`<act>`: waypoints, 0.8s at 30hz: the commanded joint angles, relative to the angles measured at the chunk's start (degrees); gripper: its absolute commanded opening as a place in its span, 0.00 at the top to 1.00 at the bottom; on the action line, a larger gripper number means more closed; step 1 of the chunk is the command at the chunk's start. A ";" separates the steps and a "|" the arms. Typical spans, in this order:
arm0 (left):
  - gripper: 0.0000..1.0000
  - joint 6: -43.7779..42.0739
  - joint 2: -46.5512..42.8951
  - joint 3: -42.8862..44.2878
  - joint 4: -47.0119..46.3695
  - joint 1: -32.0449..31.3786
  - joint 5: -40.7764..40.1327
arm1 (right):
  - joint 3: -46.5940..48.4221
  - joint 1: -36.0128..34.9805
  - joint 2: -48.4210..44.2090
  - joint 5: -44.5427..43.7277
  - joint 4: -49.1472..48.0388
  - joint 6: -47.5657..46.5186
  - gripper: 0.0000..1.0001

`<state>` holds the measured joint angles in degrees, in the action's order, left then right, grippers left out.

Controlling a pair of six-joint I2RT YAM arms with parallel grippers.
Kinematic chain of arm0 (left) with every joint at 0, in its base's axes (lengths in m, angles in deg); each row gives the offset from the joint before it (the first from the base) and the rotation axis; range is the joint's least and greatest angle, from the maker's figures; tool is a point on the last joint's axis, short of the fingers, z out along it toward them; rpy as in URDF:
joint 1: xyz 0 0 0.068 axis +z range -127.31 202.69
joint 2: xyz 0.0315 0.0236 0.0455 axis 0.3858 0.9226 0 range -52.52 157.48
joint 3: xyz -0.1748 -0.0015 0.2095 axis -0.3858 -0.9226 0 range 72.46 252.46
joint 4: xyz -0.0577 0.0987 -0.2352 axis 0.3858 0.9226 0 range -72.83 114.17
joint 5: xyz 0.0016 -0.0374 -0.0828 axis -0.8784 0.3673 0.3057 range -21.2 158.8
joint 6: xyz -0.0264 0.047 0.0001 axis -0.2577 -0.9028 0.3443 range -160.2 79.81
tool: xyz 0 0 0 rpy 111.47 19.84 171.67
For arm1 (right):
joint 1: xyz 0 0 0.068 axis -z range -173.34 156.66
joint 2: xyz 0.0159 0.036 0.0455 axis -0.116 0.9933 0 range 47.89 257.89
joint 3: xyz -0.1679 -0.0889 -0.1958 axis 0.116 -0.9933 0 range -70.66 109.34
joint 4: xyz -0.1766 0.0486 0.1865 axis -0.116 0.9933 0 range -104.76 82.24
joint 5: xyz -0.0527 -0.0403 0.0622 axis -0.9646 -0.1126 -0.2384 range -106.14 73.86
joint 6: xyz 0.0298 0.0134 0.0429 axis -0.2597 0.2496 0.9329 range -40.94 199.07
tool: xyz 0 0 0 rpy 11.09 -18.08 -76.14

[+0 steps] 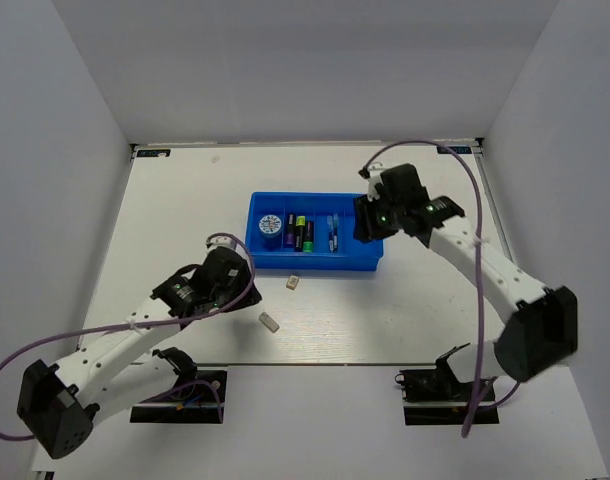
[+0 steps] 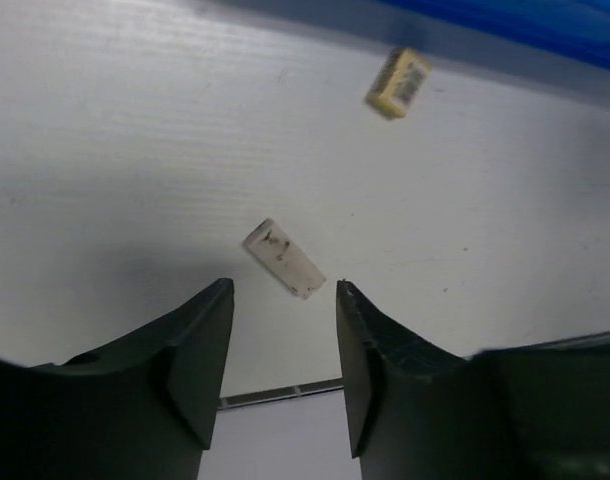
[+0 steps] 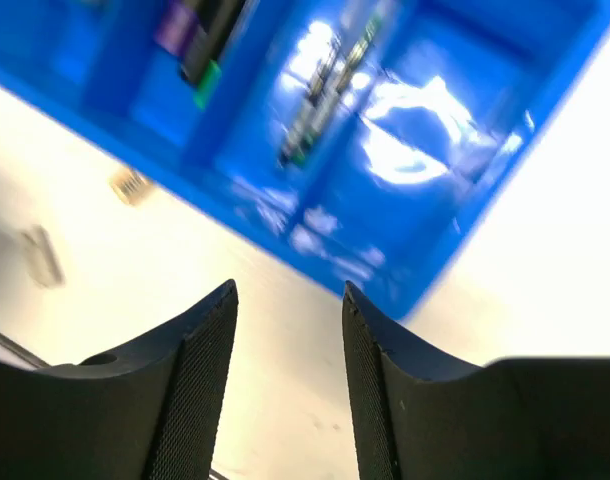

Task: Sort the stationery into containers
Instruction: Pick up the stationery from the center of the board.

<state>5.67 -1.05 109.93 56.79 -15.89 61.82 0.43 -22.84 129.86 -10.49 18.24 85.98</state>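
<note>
Near the blue tray [image 1: 335, 265], the left gripper [image 2: 284, 300], jaws apart, frames a loose eraser [image 2: 284, 258], presumably for pickup; the right gripper [image 3: 289, 300] hangs spread, empty.

Bright blue tray [image 1: 315, 262]; beige-white erasers [image 2: 284, 258]; black fingers [image 2: 200, 350].

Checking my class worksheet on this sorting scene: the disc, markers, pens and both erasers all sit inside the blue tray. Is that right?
Not quite. The eraser by the tray and the eraser further from it lie on the table, outside the blue tray; the top external view shows it. The disc, markers and pens do sit inside.
</note>
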 commanded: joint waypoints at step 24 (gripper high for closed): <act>0.45 36.13 30.18 7.00 2.48 -11.42 -8.40 | -21.96 4.97 -18.61 -2.40 -6.27 -5.42 0.50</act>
<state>39.75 28.19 116.95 61.64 -26.95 52.81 -21.60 -18.22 112.94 -13.38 13.65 80.80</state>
